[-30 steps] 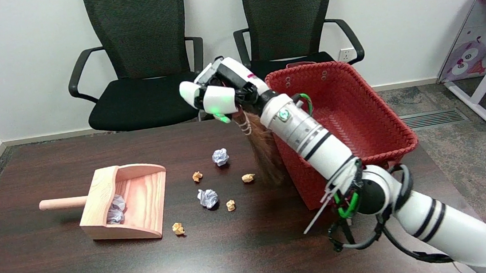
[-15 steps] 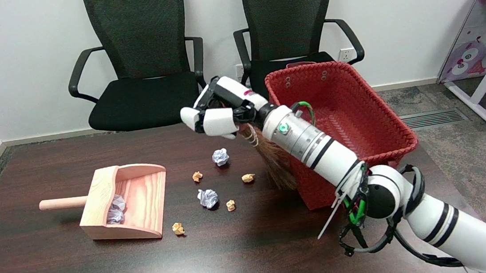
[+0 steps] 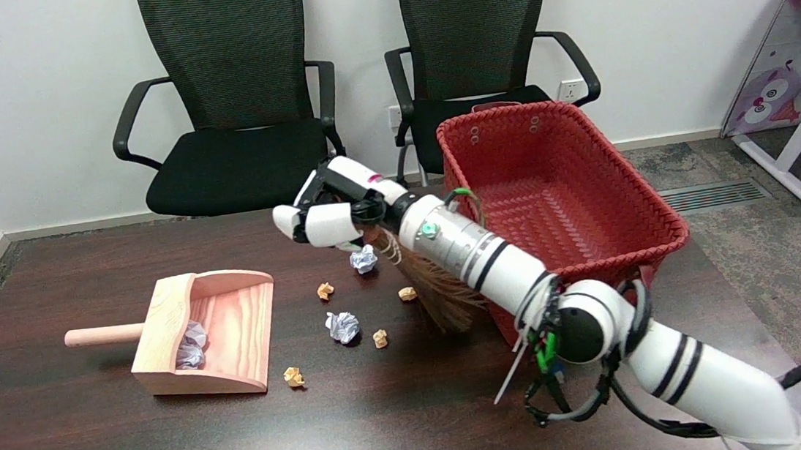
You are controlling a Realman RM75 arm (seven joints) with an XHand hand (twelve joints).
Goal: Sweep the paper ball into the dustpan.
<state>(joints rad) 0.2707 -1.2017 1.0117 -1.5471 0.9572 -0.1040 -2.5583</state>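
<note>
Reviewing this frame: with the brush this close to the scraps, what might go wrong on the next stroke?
1. The right hand grips the brush with its bristles beside the red basket; they may catch its wall.
2. The scraps lie scattered: white paper balls and smaller tan bits. One stroke may miss some or scatter them.
3. The dustpan lies unheld, so a push could slide it.

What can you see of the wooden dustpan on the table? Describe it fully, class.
The dustpan is pale, unpainted wood with visible grain. It has a round peg handle pointing to the picture's left, raised side walls, a tall curved back and a sloped floor that opens to the right. It lies flat on the dark table, left of the scattered paper balls. Crumpled white paper sits inside against the back. Nothing else touches it.
</note>
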